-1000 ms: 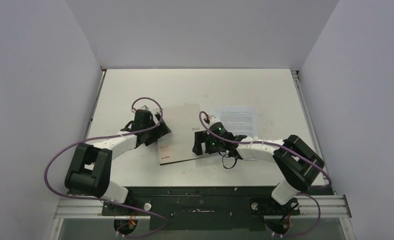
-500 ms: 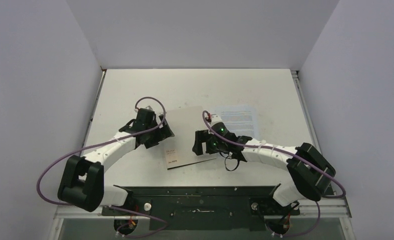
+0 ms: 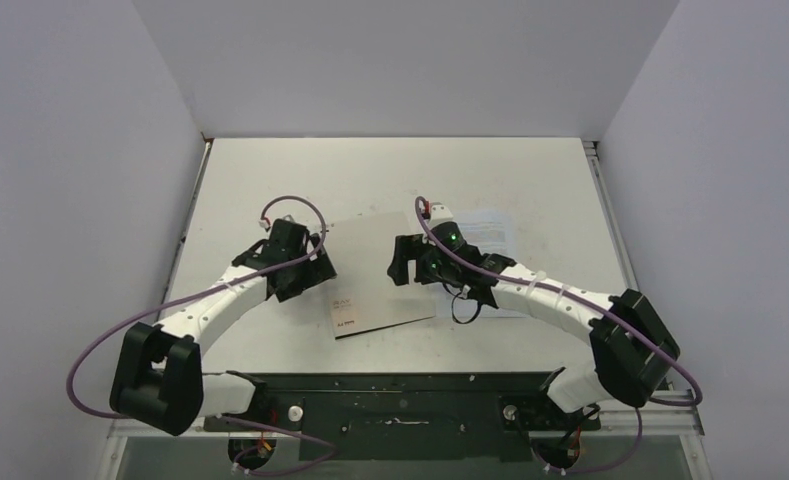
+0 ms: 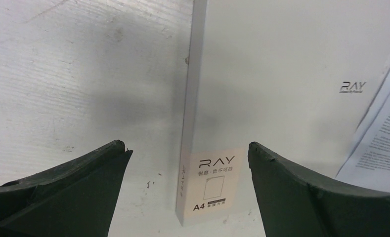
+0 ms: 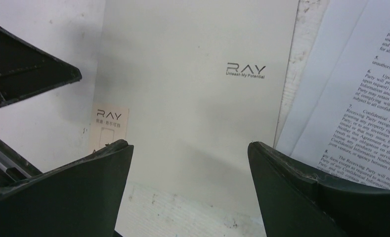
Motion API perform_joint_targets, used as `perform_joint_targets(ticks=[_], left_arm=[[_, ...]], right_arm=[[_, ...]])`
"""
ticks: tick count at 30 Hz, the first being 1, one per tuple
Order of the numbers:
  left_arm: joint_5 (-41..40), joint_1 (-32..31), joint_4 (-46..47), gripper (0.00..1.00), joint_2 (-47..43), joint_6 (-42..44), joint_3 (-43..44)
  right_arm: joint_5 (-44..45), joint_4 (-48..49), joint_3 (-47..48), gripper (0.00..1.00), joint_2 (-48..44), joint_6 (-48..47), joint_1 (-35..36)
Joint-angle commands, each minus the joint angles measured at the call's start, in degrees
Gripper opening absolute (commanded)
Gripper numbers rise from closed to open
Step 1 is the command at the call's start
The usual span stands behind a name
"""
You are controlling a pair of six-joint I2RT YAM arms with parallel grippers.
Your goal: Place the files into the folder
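The folder (image 3: 370, 295) lies shut and flat on the table, silver-grey cover up, with a beige label at its near left corner. My left gripper (image 3: 308, 272) is open at its left edge; in the left wrist view the gripper (image 4: 187, 146) straddles the folder's spine (image 4: 190, 98). My right gripper (image 3: 403, 264) is open over the folder's right part; in the right wrist view the gripper (image 5: 189, 145) hovers above the cover (image 5: 197, 98). The files (image 3: 492, 232) lie right of the folder, partly under my right arm, and show in the right wrist view (image 5: 361, 89).
The white table (image 3: 370, 175) is walled in by grey panels on three sides. A black base rail (image 3: 400, 395) runs along the near edge. A corner of the files shows at the right of the left wrist view (image 4: 380, 133).
The folder has turned slightly, its near left corner swinging toward the front. My right gripper moved toward the back over the folder. My left gripper drew slightly left.
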Motion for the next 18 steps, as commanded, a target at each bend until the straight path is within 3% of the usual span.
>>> perform_joint_targets(ticks=[1,18], left_arm=[[-1.0,-1.0,1.8,0.91,3.8,0.4,0.6],[-0.5,-3.1,4.3,0.91,12.2,0.2,3.9]], right_arm=[[-0.8,1.8,3.0,0.90,2.7,-0.8,-1.7],[-11.3,11.0,3.7,0.90,14.7,2.1,-9.3]])
